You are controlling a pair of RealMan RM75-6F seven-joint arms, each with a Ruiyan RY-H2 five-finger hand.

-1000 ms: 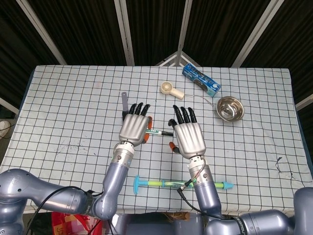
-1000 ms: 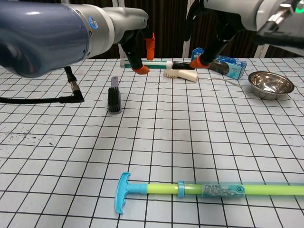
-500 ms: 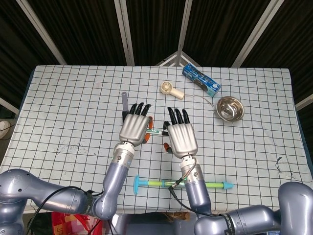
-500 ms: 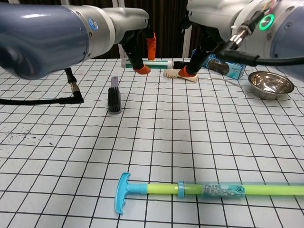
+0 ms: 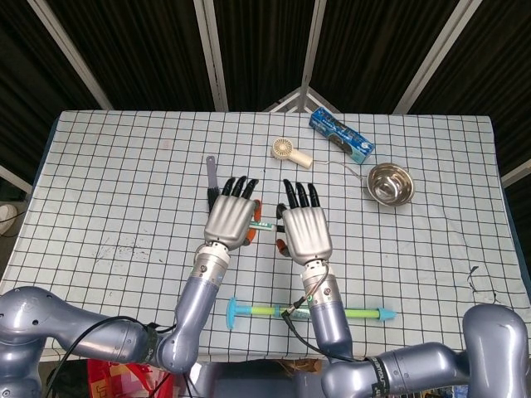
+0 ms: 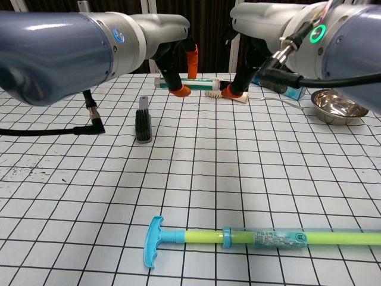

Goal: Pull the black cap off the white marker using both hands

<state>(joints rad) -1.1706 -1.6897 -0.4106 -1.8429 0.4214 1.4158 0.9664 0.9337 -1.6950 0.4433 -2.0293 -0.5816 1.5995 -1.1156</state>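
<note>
The white marker is held level above the checked counter, in front of the small cream fan. The left hand pinches the marker's white barrel between orange-tipped fingers, one above and one below. The right hand sits close beside the marker's right end, where the black cap pokes out; its fingers curl around that end, but whether they actually grip the cap cannot be told. From above, both hands cover most of the marker, leaving a short stretch visible between them. Left of the marker a dark brush lies on the counter. Right of it stand a blue box and a steel bowl. Nearer the robot than the marker lies a long green-and-blue syringe-like toy
</note>
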